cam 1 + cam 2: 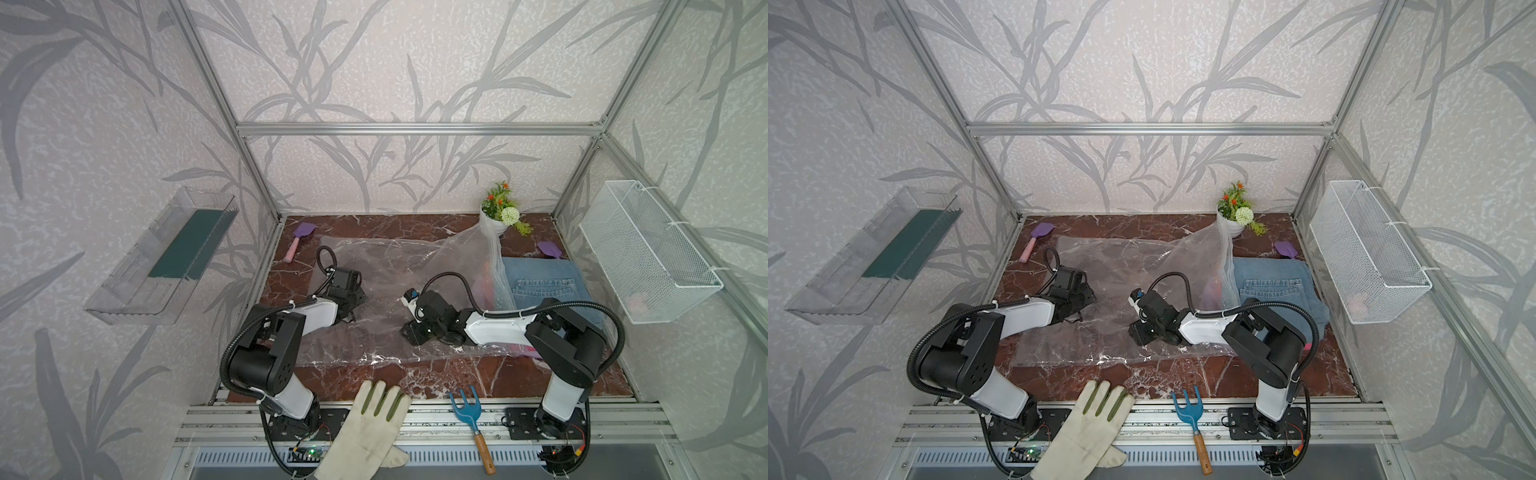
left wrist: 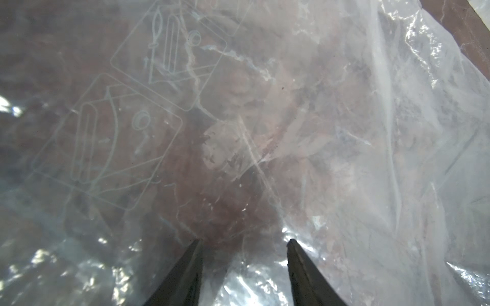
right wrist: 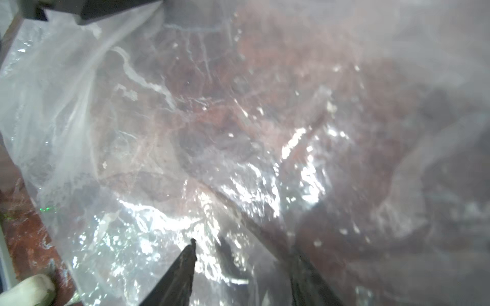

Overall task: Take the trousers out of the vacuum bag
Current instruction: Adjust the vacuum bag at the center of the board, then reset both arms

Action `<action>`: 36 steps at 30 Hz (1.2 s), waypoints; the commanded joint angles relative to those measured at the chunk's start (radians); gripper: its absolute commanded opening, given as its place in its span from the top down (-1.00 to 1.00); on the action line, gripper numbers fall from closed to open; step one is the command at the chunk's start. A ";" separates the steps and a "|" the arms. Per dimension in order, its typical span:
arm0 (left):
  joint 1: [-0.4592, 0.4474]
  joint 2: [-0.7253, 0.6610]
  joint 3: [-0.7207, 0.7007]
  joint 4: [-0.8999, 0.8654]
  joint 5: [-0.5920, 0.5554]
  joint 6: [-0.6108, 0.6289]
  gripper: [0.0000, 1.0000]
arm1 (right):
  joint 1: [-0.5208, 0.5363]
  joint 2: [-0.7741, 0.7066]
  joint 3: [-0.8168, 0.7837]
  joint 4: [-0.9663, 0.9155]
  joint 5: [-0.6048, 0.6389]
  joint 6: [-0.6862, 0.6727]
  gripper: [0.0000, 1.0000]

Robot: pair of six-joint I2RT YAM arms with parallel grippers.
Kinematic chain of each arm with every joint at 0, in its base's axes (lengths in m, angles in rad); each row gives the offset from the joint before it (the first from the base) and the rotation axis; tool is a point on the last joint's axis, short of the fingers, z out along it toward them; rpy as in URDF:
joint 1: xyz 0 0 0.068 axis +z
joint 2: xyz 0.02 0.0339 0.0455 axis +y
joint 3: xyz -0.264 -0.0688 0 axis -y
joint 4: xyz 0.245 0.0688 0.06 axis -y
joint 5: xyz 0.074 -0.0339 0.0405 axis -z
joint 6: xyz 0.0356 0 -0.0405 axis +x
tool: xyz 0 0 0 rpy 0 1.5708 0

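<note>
Big crinkly clear plastic bag (image 1: pixel 386 257) holds pink and orange cloth (image 1: pixel 485 277); light blue denim trousers (image 1: pixel 544 274) lie outside it; left pincer (image 2: pixel 245 241) and right pincer (image 3: pixel 244 247) are half open, gripping nothing.

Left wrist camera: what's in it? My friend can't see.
A crinkly clear plastic vacuum bag fills the view, with the red-brown marble table showing through. White line drawings are printed on it, and the left gripper points its black jaws, apart, at it.

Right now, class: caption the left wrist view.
Left gripper, jaws apart, facing the crinkled clear vacuum bag and its printed diagrams.
</note>
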 commanded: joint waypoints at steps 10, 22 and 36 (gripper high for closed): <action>0.014 -0.087 -0.046 -0.128 0.000 0.009 -0.06 | 0.000 -0.168 -0.012 -0.018 0.058 -0.052 -0.12; 0.022 -0.574 -0.058 -0.141 -0.274 0.213 -0.25 | -0.209 -0.535 -0.068 -0.014 0.245 -0.142 -0.13; 0.198 -0.516 -0.201 0.181 -0.434 0.536 -0.40 | -0.573 -0.630 -0.274 0.181 0.521 -0.207 -0.16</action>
